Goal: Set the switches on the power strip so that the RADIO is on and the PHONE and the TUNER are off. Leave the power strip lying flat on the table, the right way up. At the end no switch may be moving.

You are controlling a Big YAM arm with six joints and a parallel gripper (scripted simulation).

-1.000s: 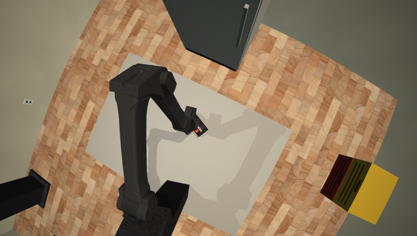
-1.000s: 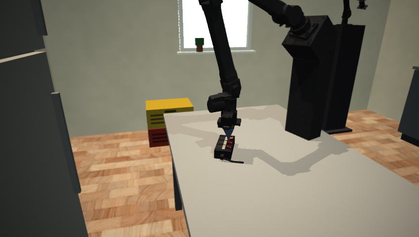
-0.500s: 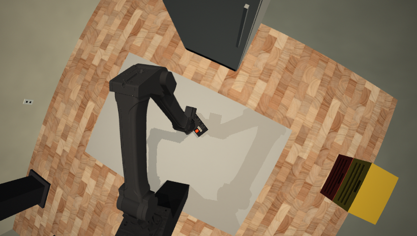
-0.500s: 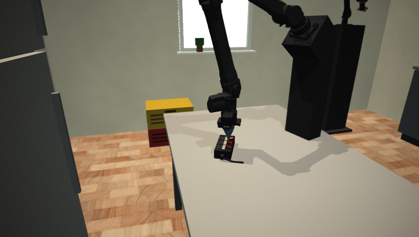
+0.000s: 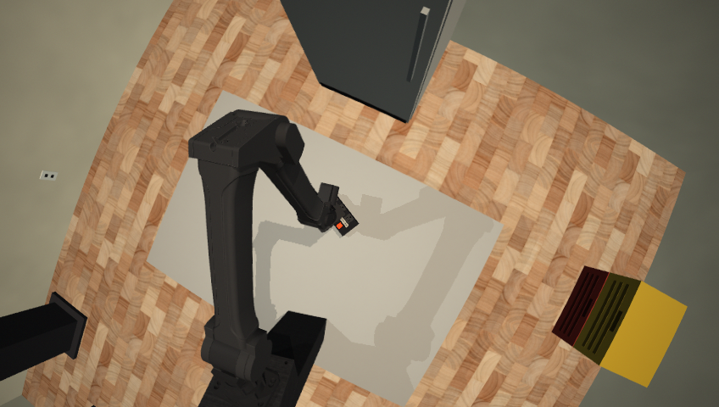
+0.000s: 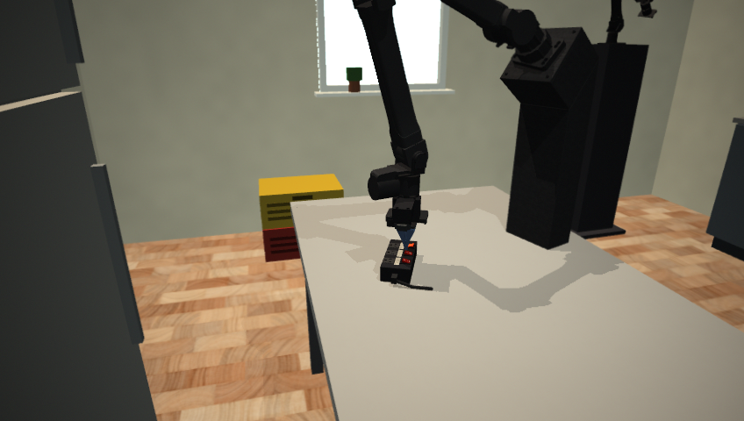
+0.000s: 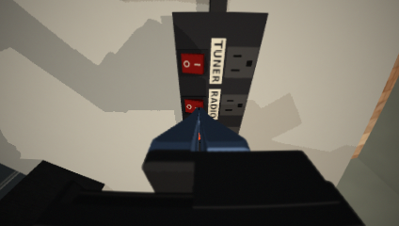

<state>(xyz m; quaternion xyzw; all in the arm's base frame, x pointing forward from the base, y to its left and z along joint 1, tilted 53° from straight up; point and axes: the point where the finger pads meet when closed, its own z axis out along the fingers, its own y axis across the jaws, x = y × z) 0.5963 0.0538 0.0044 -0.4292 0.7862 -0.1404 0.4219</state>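
A black power strip (image 5: 348, 219) (image 6: 391, 265) (image 7: 254, 33) lies flat on the grey table (image 5: 404, 282) (image 6: 496, 338), label side up. In the wrist view its red TUNER switch (image 7: 192, 63) shows in full. The red RADIO switch (image 7: 189, 104) shows only its upper part. The PHONE switch is hidden under my fingers. My gripper (image 7: 199, 112) (image 6: 405, 239) is shut and empty. It points straight down, with its blue tip over the switch row at the RADIO switch. I cannot tell whether the tip touches the strip.
The strip's short black cable (image 6: 415, 285) lies on the table at the TUNER end. The arm's dark base column (image 6: 547, 156) stands on the table's far right. A dark cabinet (image 5: 373, 45) and a yellow and red crate (image 5: 620, 325) (image 6: 297, 208) stand on the floor.
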